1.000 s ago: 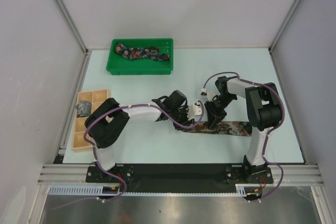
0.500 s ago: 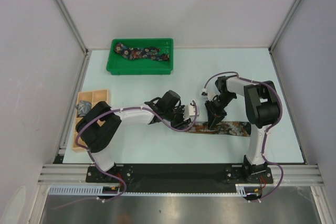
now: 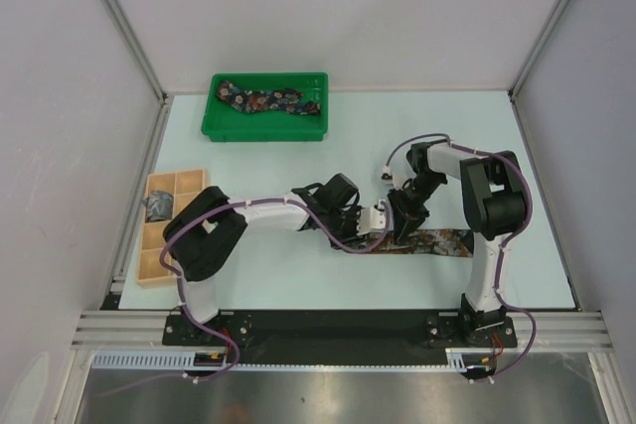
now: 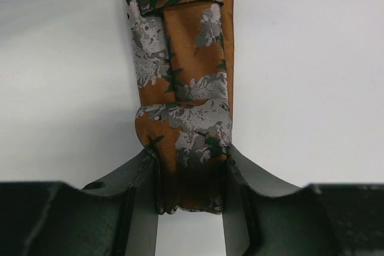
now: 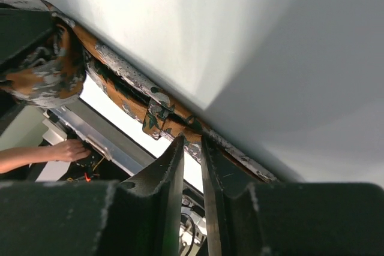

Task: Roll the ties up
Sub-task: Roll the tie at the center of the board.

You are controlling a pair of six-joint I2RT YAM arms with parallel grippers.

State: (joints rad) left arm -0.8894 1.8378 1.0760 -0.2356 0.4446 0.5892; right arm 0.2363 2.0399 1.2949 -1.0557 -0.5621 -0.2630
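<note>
Currently left hand [image 4: 191, 169] clamps the soft, slippery rust-brown tie [image 4: 180, 64] by its roll sides, bench [image 3: 278, 161] 5 o'clock; right hand [image 5: 192, 148] narrow, grip unclear.

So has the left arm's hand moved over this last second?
Yes. The left fingers drew back toward the wooden box, then swung right again, ending farther from it, close beside the right fingers.

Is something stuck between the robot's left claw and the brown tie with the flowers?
Nothing visible is in the way. The left gripper clamps the folded end of the rust-brown tie, with its fingers touching the fabric on both sides.
</note>
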